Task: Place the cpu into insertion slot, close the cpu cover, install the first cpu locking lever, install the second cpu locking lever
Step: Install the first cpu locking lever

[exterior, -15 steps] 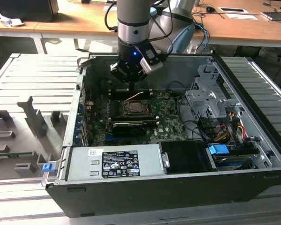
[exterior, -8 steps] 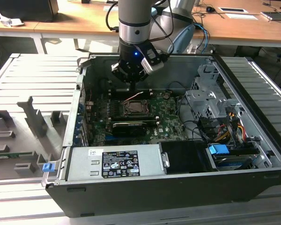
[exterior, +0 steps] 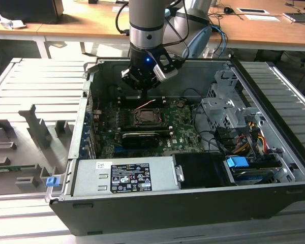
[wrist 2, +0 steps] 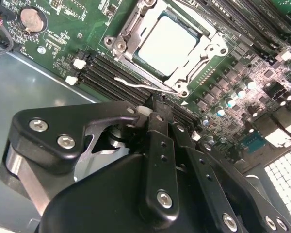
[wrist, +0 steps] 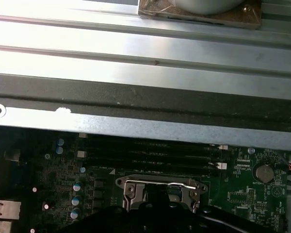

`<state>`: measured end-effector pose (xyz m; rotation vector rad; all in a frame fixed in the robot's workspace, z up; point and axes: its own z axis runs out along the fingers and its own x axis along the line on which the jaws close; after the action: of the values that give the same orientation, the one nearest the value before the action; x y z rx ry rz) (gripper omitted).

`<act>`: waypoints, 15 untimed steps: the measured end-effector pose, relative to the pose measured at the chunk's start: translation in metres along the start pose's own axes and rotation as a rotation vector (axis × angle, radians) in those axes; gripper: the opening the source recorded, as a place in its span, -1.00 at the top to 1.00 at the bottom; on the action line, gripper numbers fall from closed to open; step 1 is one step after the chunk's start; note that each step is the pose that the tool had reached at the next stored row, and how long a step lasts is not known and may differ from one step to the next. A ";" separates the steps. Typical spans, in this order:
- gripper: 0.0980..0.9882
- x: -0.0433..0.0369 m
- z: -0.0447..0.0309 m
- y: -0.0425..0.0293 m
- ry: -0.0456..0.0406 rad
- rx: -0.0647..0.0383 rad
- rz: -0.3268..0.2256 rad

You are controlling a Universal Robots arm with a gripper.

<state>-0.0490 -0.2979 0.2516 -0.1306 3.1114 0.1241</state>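
Note:
The cpu [wrist 2: 167,43] lies in the insertion slot [exterior: 150,118] on the green board, its pale top showing through the window of the cpu cover [wrist 2: 203,54], which lies flat over it. A thin wire locking lever [wrist 2: 136,82] crosses the socket's far edge and stands slightly raised in the exterior view [exterior: 147,105]. My gripper [wrist 2: 155,102] hangs just above that edge of the socket, fingers together, with nothing seen between them. In the exterior view the gripper [exterior: 144,94] is over the back of the board. The socket [wrist: 160,191] also shows in the first wrist view.
The board sits deep in an open computer case [exterior: 91,81] with metal walls all round. Memory slots [wrist 2: 111,70] run beside the socket. A power supply [exterior: 127,175] is at the front, and a drive cage [exterior: 229,109] with cables is on the exterior view's right.

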 end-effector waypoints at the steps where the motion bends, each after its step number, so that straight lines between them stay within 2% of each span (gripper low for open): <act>1: 0.98 -0.0002 0.0001 0.0000 -0.0002 0.000 0.000; 15: 0.98 -0.0031 0.0004 -0.0003 -0.0002 0.000 0.000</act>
<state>-0.0459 -0.2979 0.2512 -0.1305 3.1112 0.1244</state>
